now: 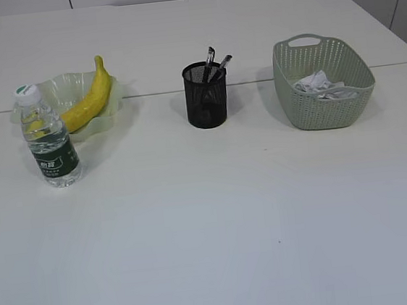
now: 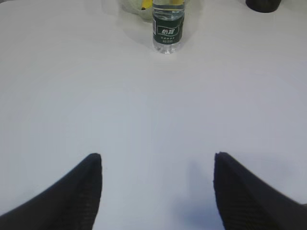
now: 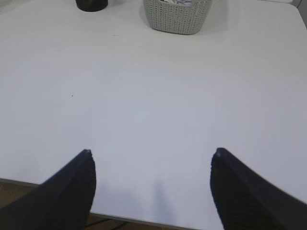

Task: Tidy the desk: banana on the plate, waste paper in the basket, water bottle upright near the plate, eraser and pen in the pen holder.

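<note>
A yellow banana [image 1: 89, 101] lies on the pale green plate [image 1: 55, 91] at the left. Just in front of the plate a clear water bottle [image 1: 47, 137] with a green label stands upright; the left wrist view shows the same bottle [image 2: 168, 26] far ahead. The black mesh pen holder [image 1: 205, 94] in the middle has pens [image 1: 214, 62] sticking out; the eraser is hidden. Crumpled waste paper [image 1: 319, 86] lies in the grey-green basket [image 1: 326, 107] at the right. My left gripper [image 2: 157, 155] is open over bare table. My right gripper [image 3: 151, 153] is open above the table's front edge.
The white table [image 1: 218, 224] stretches wide in front of the objects, with a seam line running behind them. In the right wrist view the basket [image 3: 178, 19] and the pen holder [image 3: 91, 5] sit at the top edge. Neither arm shows in the exterior view.
</note>
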Tool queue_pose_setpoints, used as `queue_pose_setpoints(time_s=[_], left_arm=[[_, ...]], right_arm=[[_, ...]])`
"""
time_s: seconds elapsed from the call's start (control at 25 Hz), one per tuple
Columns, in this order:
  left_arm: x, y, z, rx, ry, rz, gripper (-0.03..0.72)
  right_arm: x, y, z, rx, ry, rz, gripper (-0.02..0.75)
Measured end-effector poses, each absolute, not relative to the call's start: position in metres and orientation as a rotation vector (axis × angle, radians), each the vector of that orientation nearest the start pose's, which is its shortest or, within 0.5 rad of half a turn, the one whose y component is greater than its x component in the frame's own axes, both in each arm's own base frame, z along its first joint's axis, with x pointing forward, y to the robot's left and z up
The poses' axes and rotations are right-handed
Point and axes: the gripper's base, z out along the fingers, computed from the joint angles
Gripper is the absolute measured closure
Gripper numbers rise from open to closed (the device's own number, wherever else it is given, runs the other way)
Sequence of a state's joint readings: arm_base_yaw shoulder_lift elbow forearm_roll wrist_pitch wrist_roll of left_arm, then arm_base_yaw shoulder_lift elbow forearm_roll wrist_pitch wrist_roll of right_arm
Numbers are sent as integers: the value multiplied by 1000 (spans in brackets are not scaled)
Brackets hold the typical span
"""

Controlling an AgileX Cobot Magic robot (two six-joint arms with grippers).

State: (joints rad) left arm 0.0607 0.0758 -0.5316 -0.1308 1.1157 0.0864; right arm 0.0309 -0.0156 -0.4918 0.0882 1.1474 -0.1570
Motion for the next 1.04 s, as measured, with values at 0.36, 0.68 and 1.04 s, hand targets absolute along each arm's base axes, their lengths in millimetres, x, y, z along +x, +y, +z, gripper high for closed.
queue_pose_setpoints(time_s=[0.36,0.68,1.04], left_arm=[[1,-11,283,35,2136,-79,171],[1,-11,283,35,2136,-83,171],[1,-11,283,35,2136,-83,171]], right_arm=[[-11,7,268,-200,2111,28,183],[-11,7,268,-200,2111,28,183],[-11,7,268,-200,2111,28,183]])
